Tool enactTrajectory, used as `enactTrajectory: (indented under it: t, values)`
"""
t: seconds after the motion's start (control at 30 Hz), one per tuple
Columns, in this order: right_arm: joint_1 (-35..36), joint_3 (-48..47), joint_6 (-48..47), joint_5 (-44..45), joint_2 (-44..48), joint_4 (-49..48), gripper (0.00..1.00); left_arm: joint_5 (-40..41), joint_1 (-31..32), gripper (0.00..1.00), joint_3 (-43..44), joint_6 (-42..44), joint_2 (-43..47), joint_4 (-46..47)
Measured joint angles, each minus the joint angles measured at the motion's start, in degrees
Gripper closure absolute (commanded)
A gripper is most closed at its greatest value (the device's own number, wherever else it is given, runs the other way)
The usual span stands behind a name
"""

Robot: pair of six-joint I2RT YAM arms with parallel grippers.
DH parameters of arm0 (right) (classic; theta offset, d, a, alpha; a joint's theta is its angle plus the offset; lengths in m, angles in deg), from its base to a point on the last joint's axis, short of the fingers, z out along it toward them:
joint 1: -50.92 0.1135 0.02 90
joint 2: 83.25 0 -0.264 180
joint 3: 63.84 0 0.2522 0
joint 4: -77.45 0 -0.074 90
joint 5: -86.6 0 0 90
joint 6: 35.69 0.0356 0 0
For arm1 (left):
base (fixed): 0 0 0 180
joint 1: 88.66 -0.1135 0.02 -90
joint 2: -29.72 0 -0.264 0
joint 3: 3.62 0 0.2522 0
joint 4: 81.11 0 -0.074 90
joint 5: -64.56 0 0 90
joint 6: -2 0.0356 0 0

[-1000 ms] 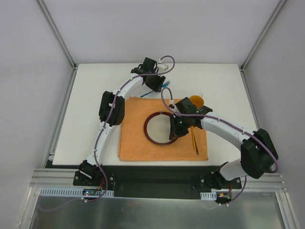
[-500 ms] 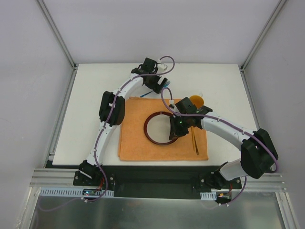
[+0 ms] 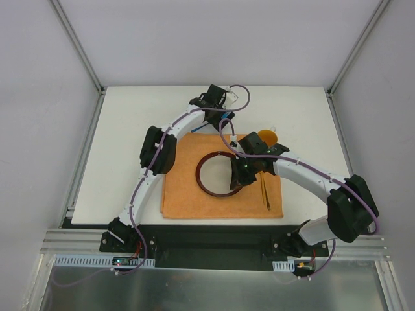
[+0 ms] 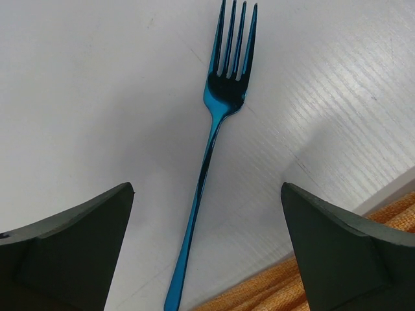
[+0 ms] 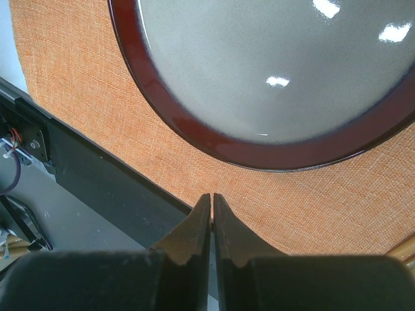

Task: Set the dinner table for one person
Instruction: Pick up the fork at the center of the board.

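A blue metal fork (image 4: 214, 129) lies flat on the white dinner table (image 3: 130, 129), tines pointing away from my wrist. My left gripper (image 4: 207, 189) hangs open above its handle, one finger on each side and neither touching it. From above, that gripper (image 3: 217, 118) is at the far side of the orange placemat (image 3: 185, 194). A plate (image 5: 259, 78) with a dark red rim and grey centre sits on the placemat. My right gripper (image 5: 212, 198) is shut and empty, just off the plate's rim and over the cloth.
A gold utensil (image 3: 266, 193) lies on the placemat to the right of the plate (image 3: 202, 184). An orange round object (image 3: 267, 137) stands just beyond the mat's far right corner. The mat's corner (image 4: 292, 288) reaches close to the fork's handle end. Grey frame posts stand at the table's corners.
My left gripper has opened, leaving the blue fork lying on the table, and the left arm has swung a little to the right. The right arm has not moved.
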Motion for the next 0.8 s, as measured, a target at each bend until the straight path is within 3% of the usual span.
enactTrajectory:
  t: [0.6, 0.8]
  values:
    - [0.0, 0.0, -0.3, 0.5, 1.9, 0.3, 0.93, -13.0, -2.3, 0.01, 1.0, 0.1, 0.0, -7.2]
    - [0.0, 0.0, -0.9, 0.7, 1.9, 0.9, 0.93, -13.6, -2.4, 0.01, 2.3, -0.7, -0.7, -8.5]
